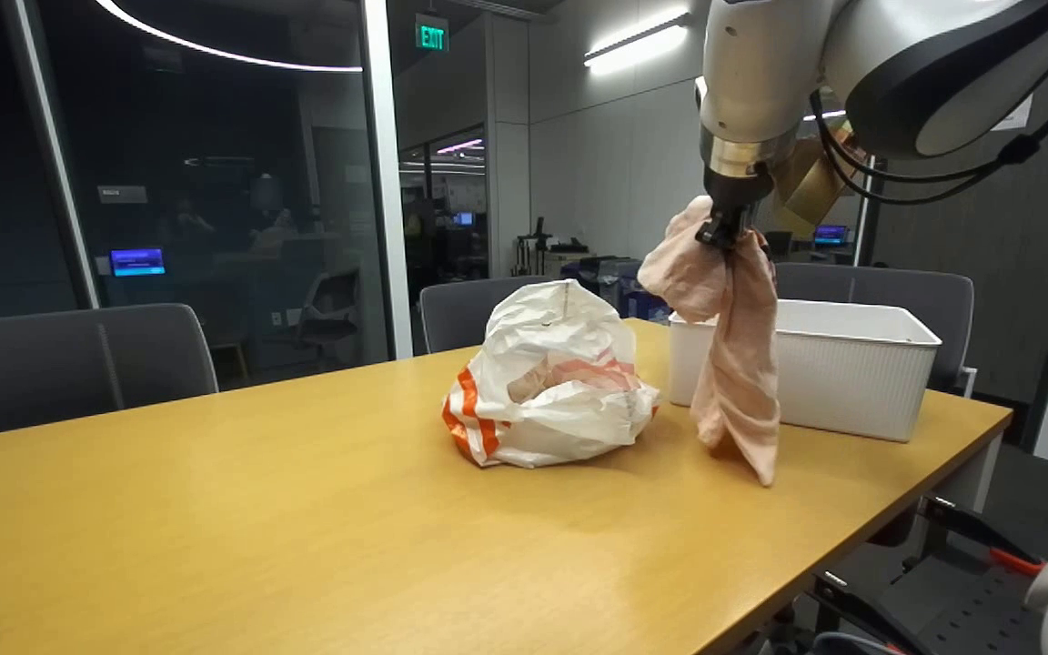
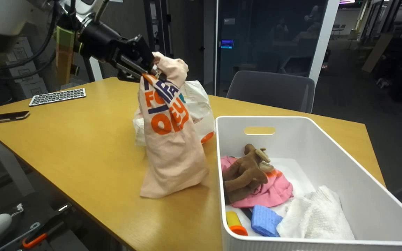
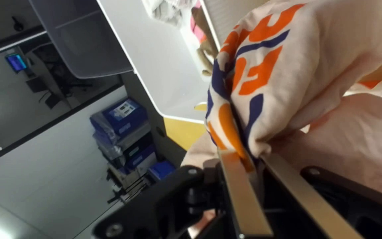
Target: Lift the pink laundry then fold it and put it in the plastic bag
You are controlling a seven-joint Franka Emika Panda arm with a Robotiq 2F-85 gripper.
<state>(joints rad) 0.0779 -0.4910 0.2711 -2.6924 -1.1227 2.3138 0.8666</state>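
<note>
The pale pink cloth, the laundry, with orange and purple letters, hangs from my gripper in both exterior views. My gripper is shut on the cloth near its upper part; in the wrist view its two fingers pinch a bunched fold of the cloth. A loose flap droops over one side of the gripper. I cannot tell whether the lower end touches the table. The white plastic bag with orange stripes sits crumpled on the table beside the cloth; in an exterior view the cloth partly hides it.
A white bin stands on the table close to the cloth. It holds a brown plush, a pink cloth, a blue item and a white cloth. A keyboard and phone lie farther off.
</note>
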